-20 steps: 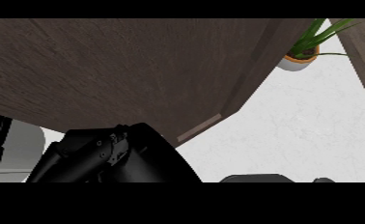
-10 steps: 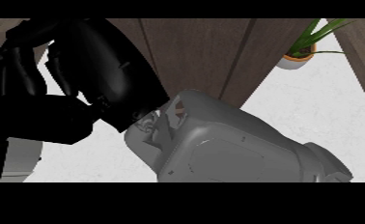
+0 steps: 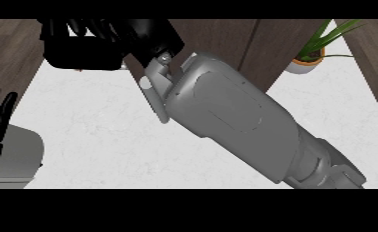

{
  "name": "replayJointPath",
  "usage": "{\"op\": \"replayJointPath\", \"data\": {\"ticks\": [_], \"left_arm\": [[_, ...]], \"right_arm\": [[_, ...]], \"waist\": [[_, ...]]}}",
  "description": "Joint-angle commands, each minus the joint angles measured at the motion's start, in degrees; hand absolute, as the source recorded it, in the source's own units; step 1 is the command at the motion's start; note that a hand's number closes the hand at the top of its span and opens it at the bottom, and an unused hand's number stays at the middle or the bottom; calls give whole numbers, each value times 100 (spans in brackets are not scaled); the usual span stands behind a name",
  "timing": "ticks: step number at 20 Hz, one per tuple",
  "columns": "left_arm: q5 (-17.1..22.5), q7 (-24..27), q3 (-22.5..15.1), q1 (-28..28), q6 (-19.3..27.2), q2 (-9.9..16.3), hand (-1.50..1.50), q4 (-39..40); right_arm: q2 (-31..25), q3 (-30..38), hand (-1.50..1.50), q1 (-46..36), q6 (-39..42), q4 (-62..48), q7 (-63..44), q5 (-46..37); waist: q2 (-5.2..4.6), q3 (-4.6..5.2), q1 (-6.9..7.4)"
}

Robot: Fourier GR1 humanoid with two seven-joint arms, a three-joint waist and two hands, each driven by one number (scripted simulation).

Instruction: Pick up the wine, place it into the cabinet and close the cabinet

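Reaching up-left across the white worktop (image 3: 96, 126), right hand (image 3: 111, 38) at the dark cabinet (image 3: 221, 41); finger state unreadable. Wine not visible. Left hand (image 3: 7, 107) at left edge, plant (image 3: 310, 58) upper right.

Even bright light on white counter (image 3: 103, 126); soft shadows; no glare, blur.

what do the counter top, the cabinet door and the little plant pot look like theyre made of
Counter top: looks like white marble or a similar stone, pale with faint grey veining, matte.
Cabinet door: seems dark brown wood or wood veneer, with fine lengthwise grain streaks and little shine.
Plant pot: probably glazed ceramic, smooth with a white body and an orange band near the rim; painted plastic cannot be ruled out.
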State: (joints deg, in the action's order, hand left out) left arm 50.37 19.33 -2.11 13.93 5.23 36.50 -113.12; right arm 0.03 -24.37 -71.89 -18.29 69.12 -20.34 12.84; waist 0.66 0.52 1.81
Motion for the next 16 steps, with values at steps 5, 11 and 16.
{"op": "replayJointPath", "data": {"ticks": [5,11,16], "left_arm": [[-52,13,121,43,-311,-37,-150,124],[-128,-148,25,-122,61,-150,-150,-100],[-147,-287,-6,-486,175,-153,-150,37]], "right_arm": [[-430,661,150,168,527,-1102,801,69],[-823,652,150,129,773,-1510,1138,-200],[-793,710,150,84,827,-1583,1269,-198]], "waist": [[-113,-47,-46],[-137,-49,-22],[-176,-48,-104]]}}
